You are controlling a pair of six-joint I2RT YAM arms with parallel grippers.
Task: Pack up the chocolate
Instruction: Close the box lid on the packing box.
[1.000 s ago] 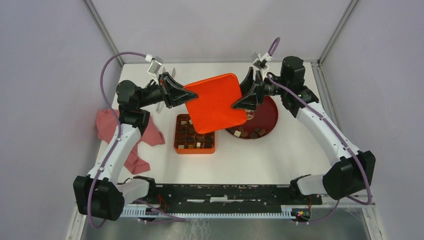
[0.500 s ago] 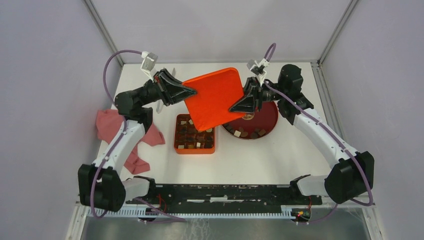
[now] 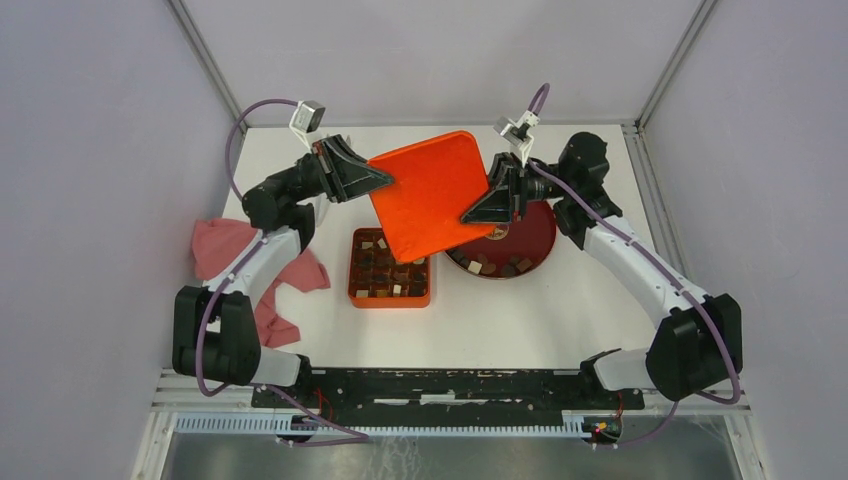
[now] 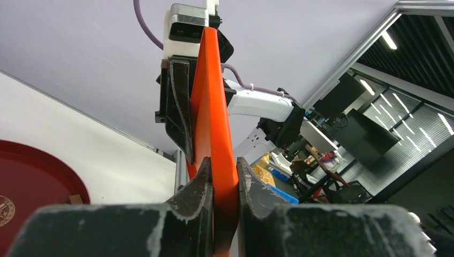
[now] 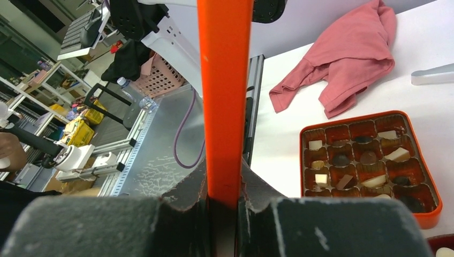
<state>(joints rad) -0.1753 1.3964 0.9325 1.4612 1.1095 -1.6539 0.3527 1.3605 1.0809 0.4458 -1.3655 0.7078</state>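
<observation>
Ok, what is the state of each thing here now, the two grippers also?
lid: off the box, held tilted in the air.
left gripper: shut on the lid's edge.
right gripper: shut on the opposite edge.
box: open, many compartments filled.
chocolate: partly in the box, some pieces on the plate.
plate: mostly bare.
cloth: crumpled.

Between my left gripper (image 3: 385, 181) and right gripper (image 3: 472, 214) hangs the lid (image 3: 430, 195), over the box (image 3: 390, 300). The plate (image 3: 537, 232) lies right of the box, the cloth (image 3: 215, 250) at the left edge of the tabletop (image 3: 520, 320).
</observation>
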